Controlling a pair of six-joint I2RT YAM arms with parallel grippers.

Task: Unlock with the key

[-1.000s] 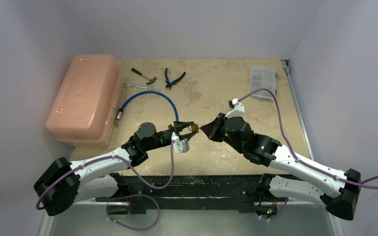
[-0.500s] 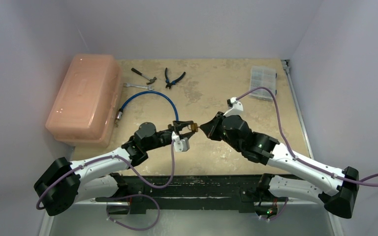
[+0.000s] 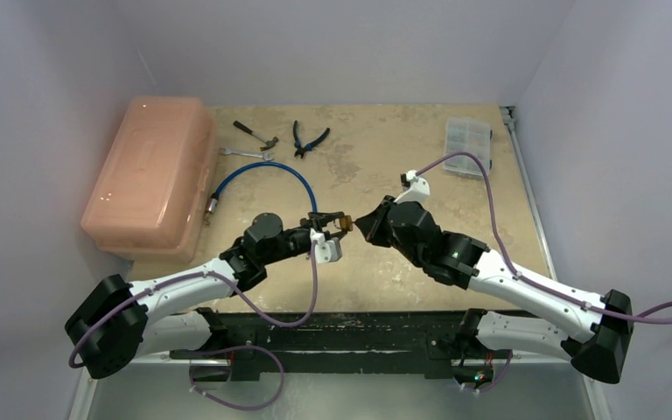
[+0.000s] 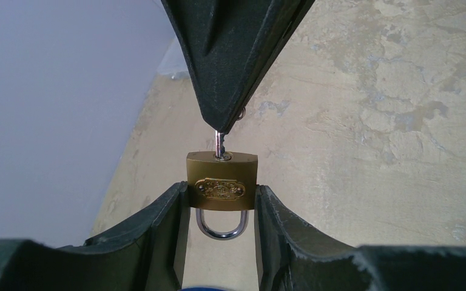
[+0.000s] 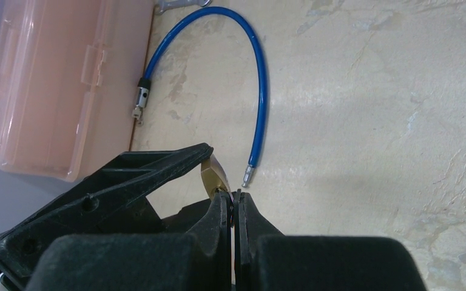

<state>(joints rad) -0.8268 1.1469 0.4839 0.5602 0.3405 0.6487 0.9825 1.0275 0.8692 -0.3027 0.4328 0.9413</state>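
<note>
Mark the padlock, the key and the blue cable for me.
padlock (image 4: 221, 180), left wrist view, brass body.
key (image 4: 218, 144), left wrist view, blade above the keyhole.
blue cable (image 5: 260, 91), right wrist view, right side of arc.

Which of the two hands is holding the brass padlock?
The left hand: it clamps the brass padlock by its two sides. The right hand instead pinches the key, whose tip meets the padlock's keyhole end.

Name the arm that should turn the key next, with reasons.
Right. The right gripper is shut on the key, its blade at the padlock keyhole; the left gripper only clamps the padlock body.
</note>
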